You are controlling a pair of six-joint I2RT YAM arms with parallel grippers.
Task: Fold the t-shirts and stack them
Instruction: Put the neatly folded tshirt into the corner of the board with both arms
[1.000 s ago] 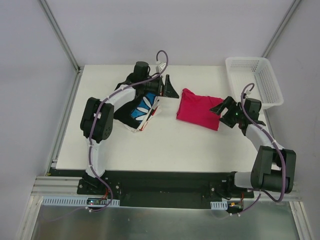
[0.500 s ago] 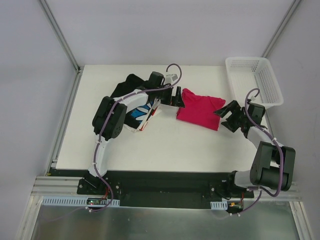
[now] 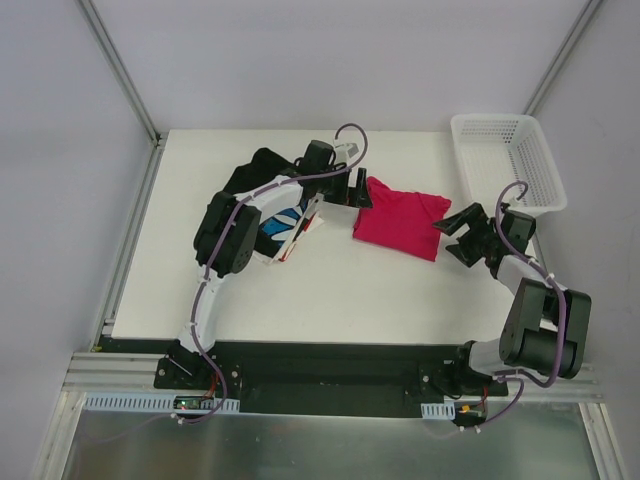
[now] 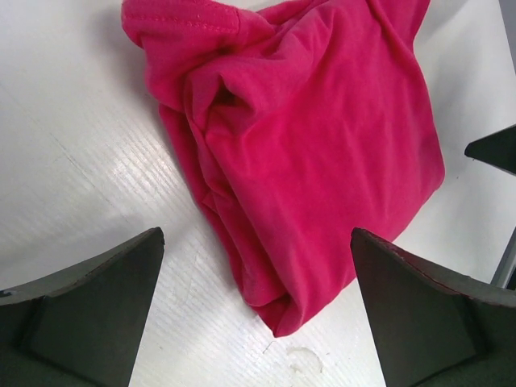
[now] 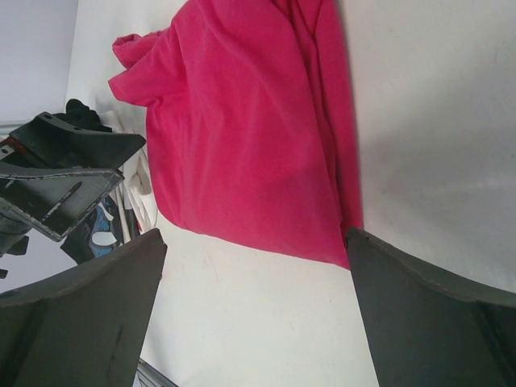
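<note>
Beside the pink tee (image 3: 398, 220), the left gripper (image 3: 357, 191) is arriving from the black tee (image 3: 255, 168), facing the right gripper (image 3: 456, 235), both with jaws spread, likely preparing a fold.

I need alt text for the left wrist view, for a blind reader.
A roughly folded crimson-pink t-shirt lies on a white table. The two dark fingers of the left hand stand open in the foreground, one each side of its near end.
</note>
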